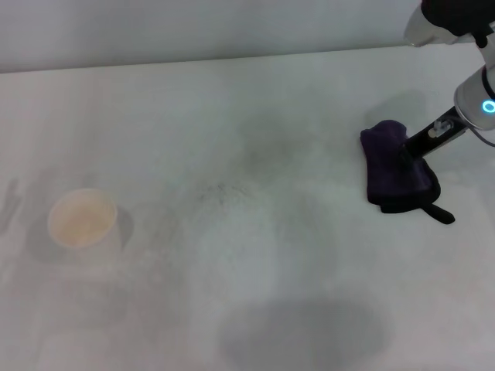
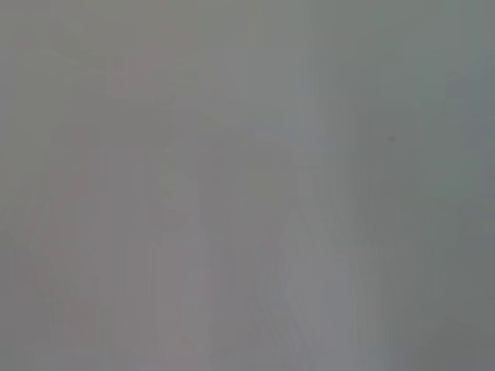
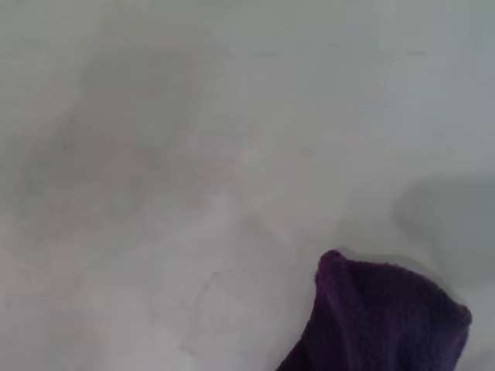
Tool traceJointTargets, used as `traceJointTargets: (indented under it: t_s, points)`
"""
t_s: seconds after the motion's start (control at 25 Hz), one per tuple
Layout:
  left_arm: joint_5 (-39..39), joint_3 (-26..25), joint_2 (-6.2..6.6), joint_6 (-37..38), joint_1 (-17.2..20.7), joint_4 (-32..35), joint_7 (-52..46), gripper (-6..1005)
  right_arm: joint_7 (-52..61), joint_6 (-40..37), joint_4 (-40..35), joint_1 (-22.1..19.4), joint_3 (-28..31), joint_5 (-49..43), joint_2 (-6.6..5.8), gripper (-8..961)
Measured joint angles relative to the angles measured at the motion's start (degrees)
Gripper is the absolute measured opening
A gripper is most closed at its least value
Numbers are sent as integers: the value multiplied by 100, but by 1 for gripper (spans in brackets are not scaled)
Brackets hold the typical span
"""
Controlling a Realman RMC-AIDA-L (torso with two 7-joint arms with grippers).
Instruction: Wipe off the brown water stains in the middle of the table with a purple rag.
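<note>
The purple rag (image 1: 398,168) is seen bunched on the right side of the white counter (image 1: 255,294), toward the far edge; its black tab (image 1: 438,213) is laid out on the surface at the rag's near right corner. The right hand (image 1: 407,151) is reached down into the rag from the upper right, and its dark fingers are buried in the folds; it appears to be clamped on the cloth, though the fingertips themselves are hidden. In the right wrist view a rounded purple fold of the rag (image 3: 387,321) is shown against bare white surface, with a soft grey shadow just beside it. No clear brown blotch can be made out in the middle of the counter; only a patch of faint grey speckles (image 1: 220,193) is seen there, well apart from the rag. A white paper cup (image 1: 81,219) with a pale tan inside is stood upright on the left side, far from the rag. The left hand is not seen in the head view; the left wrist view is filled by a featureless grey blur, so its state cannot be told.
</note>
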Motion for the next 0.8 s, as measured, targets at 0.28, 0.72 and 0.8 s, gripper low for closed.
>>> traceJointTargets:
  t_s: [0.28,0.72,0.8]
  points:
    - [0,0,1,0,-29,0,10,876,-125,169,84,-81,31,57,55,66]
    - [0,0,2,1,-31,0,16,876,-258,859,-251,-516,290,310,198,262]
    - [0,0,8,1,-39,3,19,876,-409,1092,-364,-611,296,508,223,353]
